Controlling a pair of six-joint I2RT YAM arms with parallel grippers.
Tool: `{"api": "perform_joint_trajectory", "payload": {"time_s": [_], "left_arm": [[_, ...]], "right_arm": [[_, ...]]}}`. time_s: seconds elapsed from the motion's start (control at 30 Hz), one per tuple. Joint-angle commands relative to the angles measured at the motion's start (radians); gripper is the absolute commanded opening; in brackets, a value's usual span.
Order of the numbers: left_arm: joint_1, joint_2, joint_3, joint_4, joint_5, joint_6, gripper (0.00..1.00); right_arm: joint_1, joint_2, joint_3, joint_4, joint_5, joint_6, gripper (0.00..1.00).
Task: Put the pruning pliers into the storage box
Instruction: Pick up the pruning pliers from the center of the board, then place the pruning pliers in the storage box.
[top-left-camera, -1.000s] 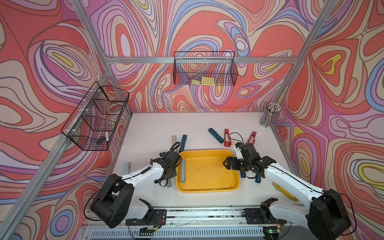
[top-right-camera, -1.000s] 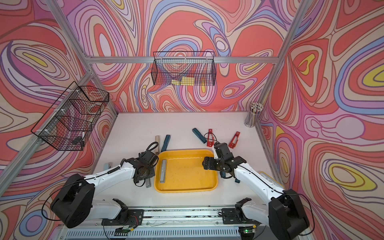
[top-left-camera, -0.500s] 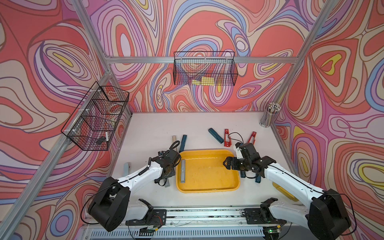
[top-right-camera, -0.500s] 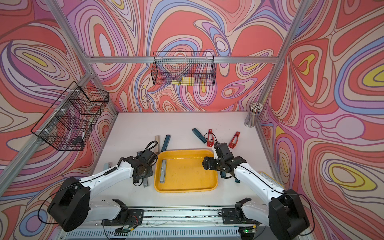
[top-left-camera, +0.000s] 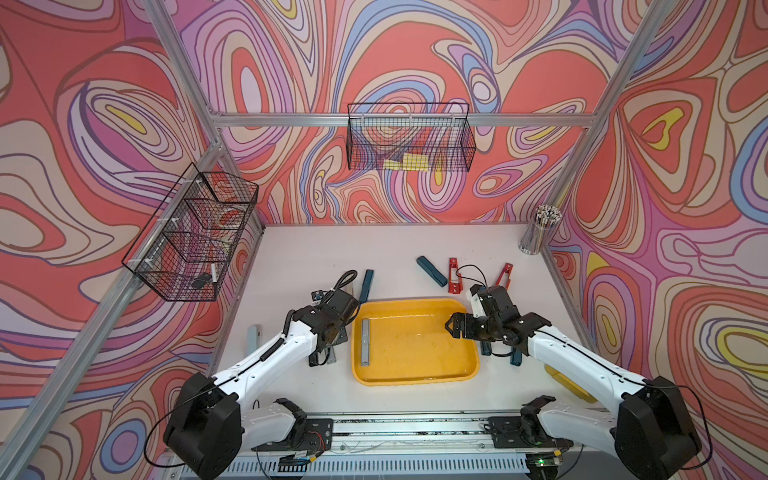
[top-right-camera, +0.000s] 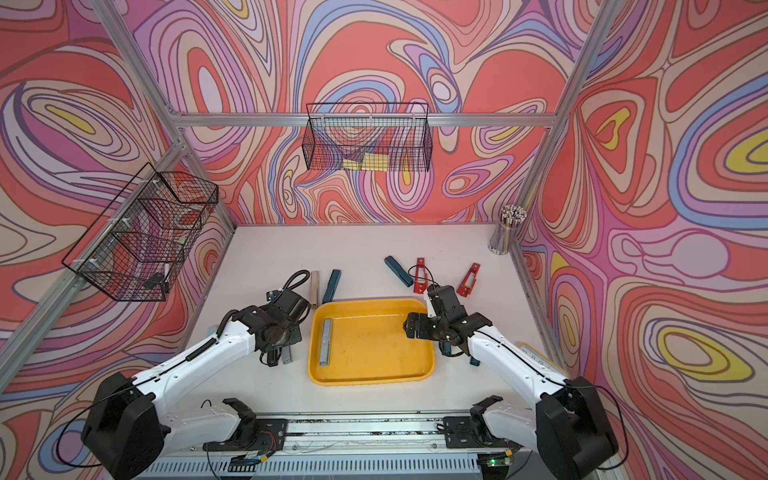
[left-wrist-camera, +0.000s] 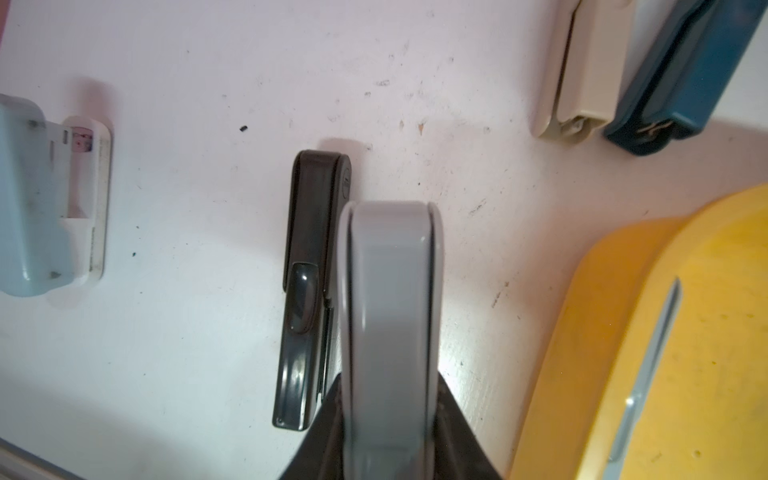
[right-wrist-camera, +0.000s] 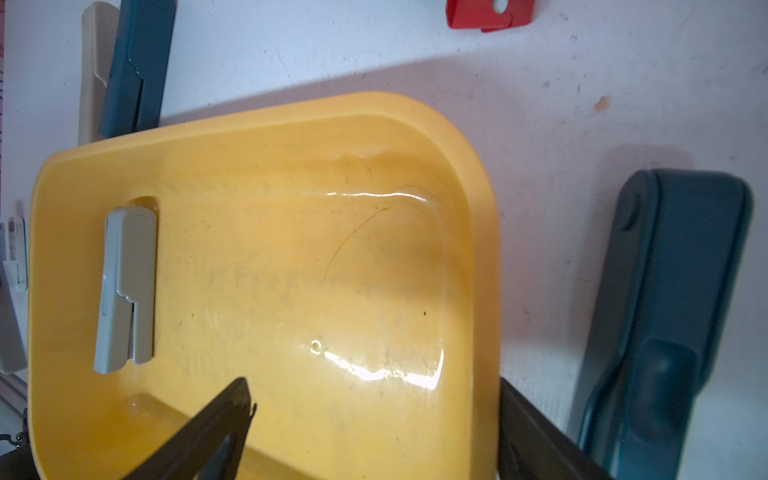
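The storage box, a yellow tray (top-left-camera: 415, 380) (top-right-camera: 374, 380), holds one grey pruning pliers bar (top-left-camera: 365, 343) (right-wrist-camera: 124, 291) by its left wall. My left gripper (left-wrist-camera: 390, 415) (top-left-camera: 326, 353) hangs just left of the tray, shut on another grey bar (left-wrist-camera: 390, 311). A black bar (left-wrist-camera: 307, 291) lies on the table right beside that one. My right gripper (right-wrist-camera: 374, 432) (top-left-camera: 455, 326) is open and straddles the tray's right wall, one finger inside and one outside. Teal (top-left-camera: 367, 284) (top-left-camera: 431, 271), red (top-left-camera: 454, 275) (top-left-camera: 503, 275) and beige (top-right-camera: 315, 286) bars lie behind the tray.
A dark teal bar (right-wrist-camera: 665, 311) lies right of the tray under my right arm. A pale grey bar (top-left-camera: 254, 338) sits near the left wall. A cup of white-tipped sticks (top-left-camera: 538, 232) stands at the back right. Wire baskets (top-left-camera: 409, 139) (top-left-camera: 191, 245) hang on the walls.
My left arm's elbow has swung toward the front while its gripper stays beside the tray with the grey bar. The right arm has not moved.
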Motion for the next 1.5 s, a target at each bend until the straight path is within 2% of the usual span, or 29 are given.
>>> {"api": "perform_joint_trajectory", "payload": {"time_s": [0.0, 0.47, 0.83, 1.47], "left_arm": [[0.006, -0.039, 0.037, -0.073, -0.052, 0.003, 0.00], [0.006, -0.032, 0.123, -0.067, -0.026, 0.060, 0.00], [0.006, 0.009, 0.143, 0.097, 0.180, 0.070, 0.00], [0.006, 0.049, 0.157, 0.182, 0.287, 0.073, 0.00]], "right_arm": [[0.005, 0.009, -0.020, 0.035, -0.028, 0.018, 0.91], [0.005, -0.004, -0.012, 0.021, -0.017, 0.023, 0.92], [0.005, -0.003, 0.017, -0.038, 0.042, -0.002, 0.93], [0.005, 0.028, 0.144, -0.106, 0.136, -0.083, 0.98]]}}
